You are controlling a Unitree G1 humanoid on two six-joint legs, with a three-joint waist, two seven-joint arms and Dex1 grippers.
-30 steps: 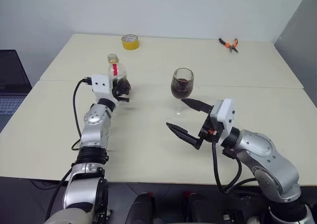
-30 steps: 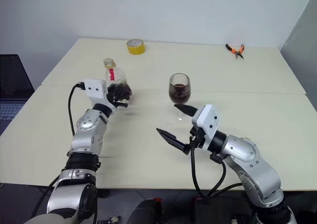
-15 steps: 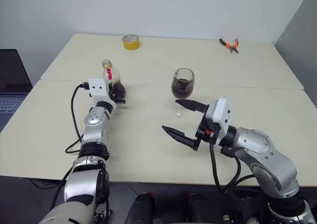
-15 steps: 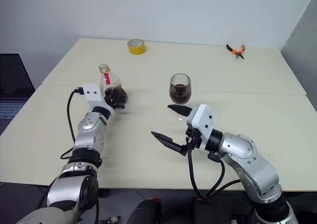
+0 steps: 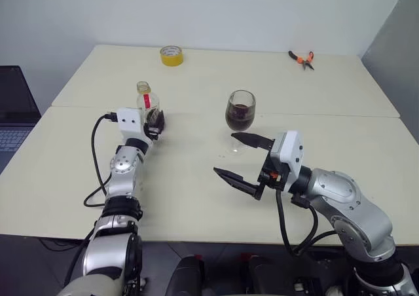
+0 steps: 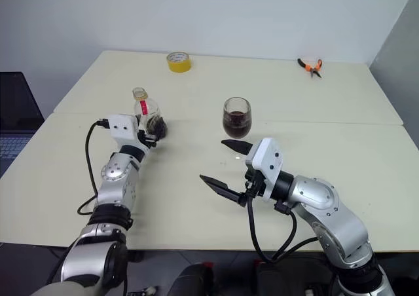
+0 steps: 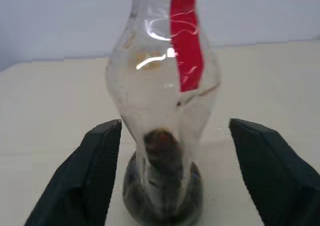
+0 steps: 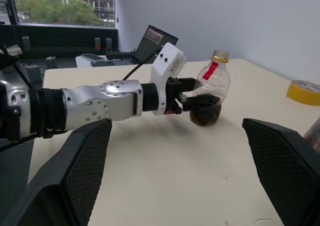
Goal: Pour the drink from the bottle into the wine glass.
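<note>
Surface: cream table, seam across its middle.
Room: pale wall, laptop at left.
Bottle: upright, left of wine glass.
Left gripper: fingers apart, flanking bottle.
Right gripper: spread wide, empty.

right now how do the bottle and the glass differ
The bottle has a narrow neck, yellow ring and red strip; the glass has an open bowl on a thin stem. The bottle stands between the left tool's open fingers; the glass stands free. Both are clear, upright and hold a dark drink.
</note>
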